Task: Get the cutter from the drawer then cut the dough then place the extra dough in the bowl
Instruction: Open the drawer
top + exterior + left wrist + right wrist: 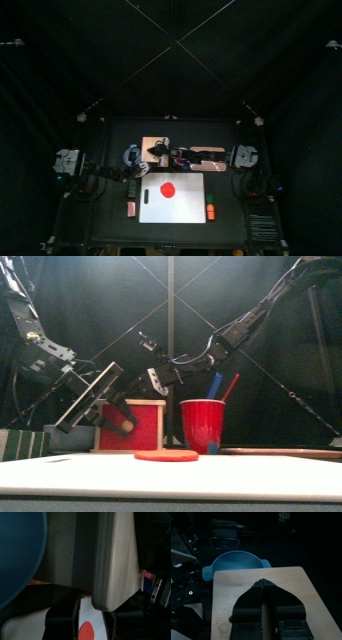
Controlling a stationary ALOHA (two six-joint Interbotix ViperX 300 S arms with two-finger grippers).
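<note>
**White board and dough lie ready; both claws are at the box**

White cutting board lies nearest, at the front of the black surface. One flat red dough disc lies uncut on it, where a cutter could press straight down.

Behind it stands one pale wooden box with its red drawer front facing forward and looking shut. No cutter is in view, so it is probably inside the drawer.

The left claw sits at the drawer's knob, probably to pull the drawer open. I cannot tell whether it grips the knob.

The right claw hovers over the box's top with its jaws pressed together on nothing visible. It has not reached the drawer front.

One blue-grey bowl sits just beside the box, handy for the spare dough.

One red cup stands to the box's right and keeps two toy knives upright, one blue knife and one red knife.
</note>
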